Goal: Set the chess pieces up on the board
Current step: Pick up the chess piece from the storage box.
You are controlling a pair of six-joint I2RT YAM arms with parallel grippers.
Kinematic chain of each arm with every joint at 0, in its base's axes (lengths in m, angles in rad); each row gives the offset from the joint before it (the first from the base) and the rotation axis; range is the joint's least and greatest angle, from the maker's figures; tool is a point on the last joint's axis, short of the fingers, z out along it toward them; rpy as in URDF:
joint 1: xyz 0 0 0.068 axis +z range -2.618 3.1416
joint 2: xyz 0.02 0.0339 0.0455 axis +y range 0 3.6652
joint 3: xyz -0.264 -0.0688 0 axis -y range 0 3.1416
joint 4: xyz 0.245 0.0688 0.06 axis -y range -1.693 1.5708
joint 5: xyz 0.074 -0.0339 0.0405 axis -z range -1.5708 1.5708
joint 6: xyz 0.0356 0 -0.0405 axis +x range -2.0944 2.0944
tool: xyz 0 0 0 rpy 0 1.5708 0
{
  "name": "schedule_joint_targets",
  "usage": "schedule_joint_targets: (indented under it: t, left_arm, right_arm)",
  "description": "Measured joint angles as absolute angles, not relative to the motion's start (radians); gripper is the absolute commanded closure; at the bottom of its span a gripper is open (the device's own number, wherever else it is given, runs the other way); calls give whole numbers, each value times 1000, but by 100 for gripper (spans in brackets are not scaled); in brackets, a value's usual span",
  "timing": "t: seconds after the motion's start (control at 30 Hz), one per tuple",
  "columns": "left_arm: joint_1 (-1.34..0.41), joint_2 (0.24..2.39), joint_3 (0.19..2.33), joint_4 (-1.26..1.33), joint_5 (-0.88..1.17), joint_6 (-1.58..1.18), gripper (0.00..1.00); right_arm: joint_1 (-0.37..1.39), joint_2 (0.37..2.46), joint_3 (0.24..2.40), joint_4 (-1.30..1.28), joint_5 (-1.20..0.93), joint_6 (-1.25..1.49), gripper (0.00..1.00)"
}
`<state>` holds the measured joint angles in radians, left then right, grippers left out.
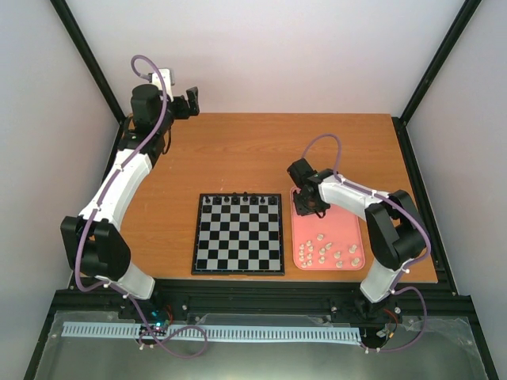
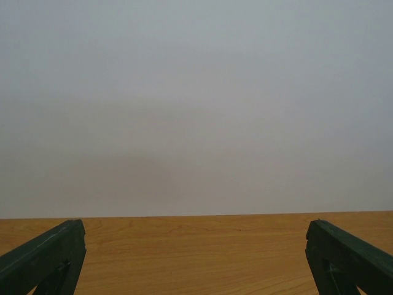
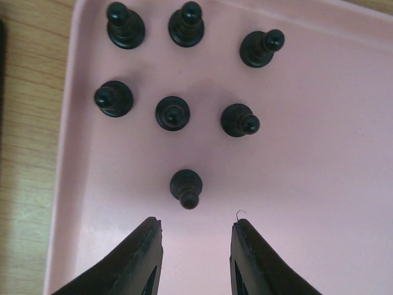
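Above glossy pink tray (image 3: pixel 319 153), right end effector (image 3: pixel 196 230) half-open, empty, near knob-topped black pieces (image 3: pixel 185 186).

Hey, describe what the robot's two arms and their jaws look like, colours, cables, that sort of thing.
The left arm and right arm match: white shells on the long links, bulky black housings at the joints, and a lilac cable looping loosely along each. The jaws are dark, greenish-black tapered wedges, plain-faced in the wrist views. No logos or markings are readable.
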<state>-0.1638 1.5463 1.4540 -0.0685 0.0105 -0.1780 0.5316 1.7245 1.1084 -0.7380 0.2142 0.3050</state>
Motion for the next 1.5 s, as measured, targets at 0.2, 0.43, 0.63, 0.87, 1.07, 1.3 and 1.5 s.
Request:
schedule_joint_targets:
  t: [0.2, 0.43, 0.63, 0.87, 1.07, 1.3, 1.5]
  left_arm:
    - [-164, 1557, 1460, -69, 12, -178, 0]
    - [-164, 1562, 1464, -69, 12, -178, 0]
    - [-164, 1562, 1464, -69, 12, -178, 0]
    - [-164, 1563, 1464, -69, 11, -178, 0]
    - [-164, 1563, 1465, -69, 11, -178, 0]
    - [-164, 1568, 1466, -69, 11, -178, 0]
    - [-164, 1570, 1466, -70, 11, -178, 0]
  right_arm:
    - [504, 1724, 1097, -714, 190, 303, 66]
    - [500, 1726, 1099, -696, 164, 293, 68]
    - [487, 1752, 1099, -687, 150, 284, 72]
    - [481, 1776, 1110, -682, 138, 273, 79]
    - [477, 1783, 1122, -677, 131, 266, 84]
    - [476, 1793, 1123, -676, 119, 262, 95]
    - [476, 1793, 1123, -676, 119, 264, 96]
